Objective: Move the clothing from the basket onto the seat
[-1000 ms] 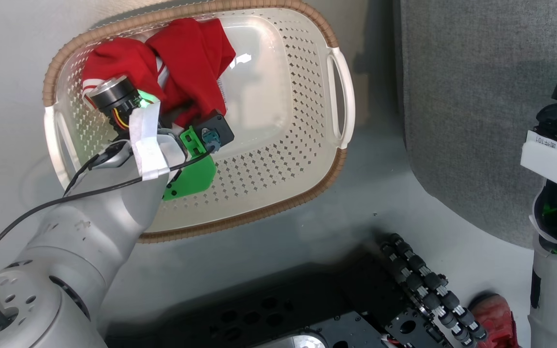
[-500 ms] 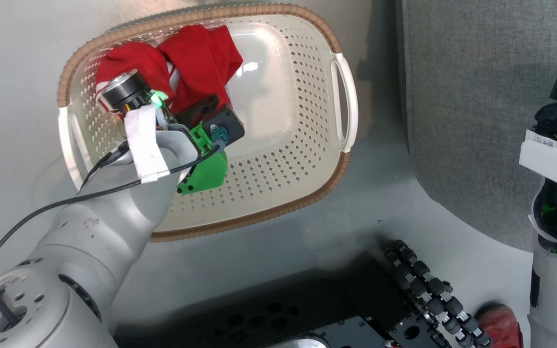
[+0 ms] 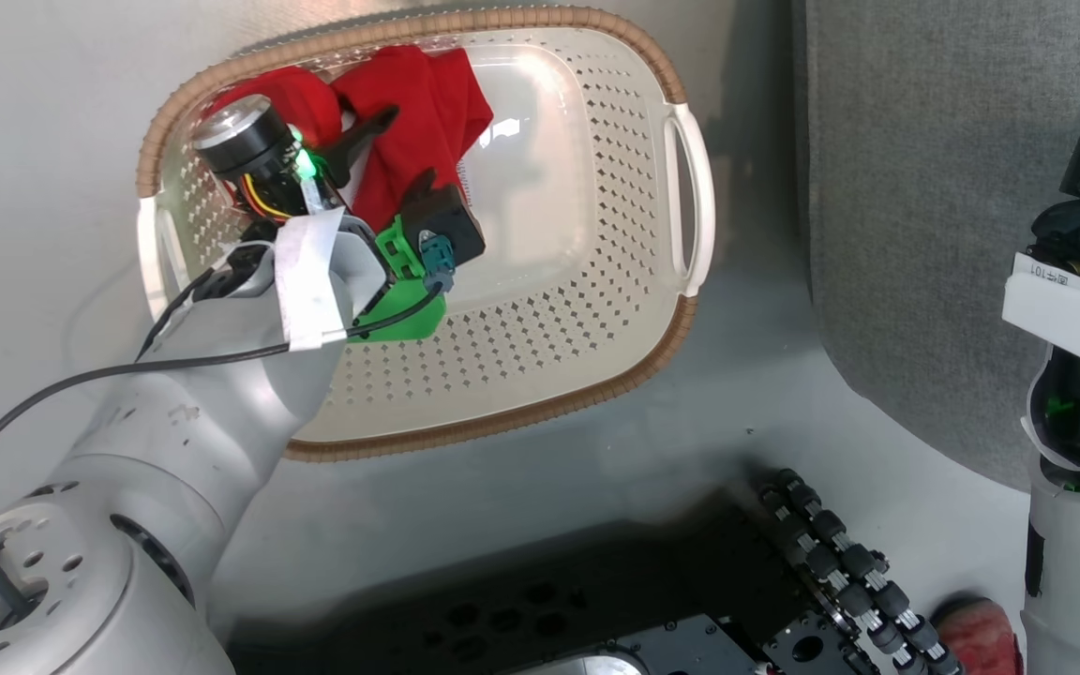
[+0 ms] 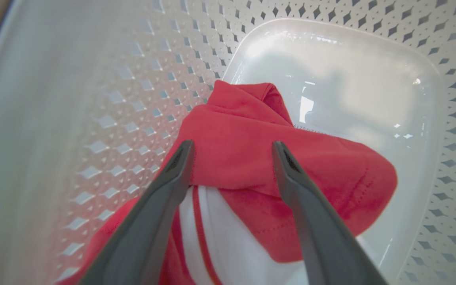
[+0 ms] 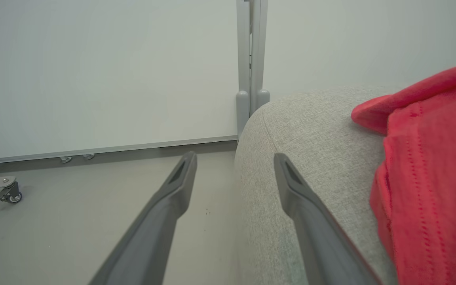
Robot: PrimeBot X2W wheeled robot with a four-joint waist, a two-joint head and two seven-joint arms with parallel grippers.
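Note:
The cream basket (image 3: 587, 309) stands on the floor, with red shorts (image 3: 427, 103) bunched at its far left end. In the left wrist view the shorts (image 4: 244, 158) show a white striped panel. My left gripper (image 4: 232, 147) is open inside the basket, its two fingers on either side of a raised red fold. In the head view its fingers (image 3: 367, 127) lie against the cloth. The grey seat (image 3: 924, 234) fills the right side. My right gripper (image 5: 234, 158) hangs open and empty over the seat (image 5: 311, 158) edge, beside a red jersey (image 5: 430, 178) lying on the cushion.
The basket's right half is bare plastic. My black base with its row of rollers (image 3: 831, 562) sits at the bottom, with a red object (image 3: 971, 637) beside it. A grey post (image 5: 251, 59) and a caster (image 5: 8, 194) stand by the white wall.
My left gripper has pushed farther toward the basket's far end, and its fingers now show spread around the red fold. The head camera has shifted slightly. The right arm has stayed put.

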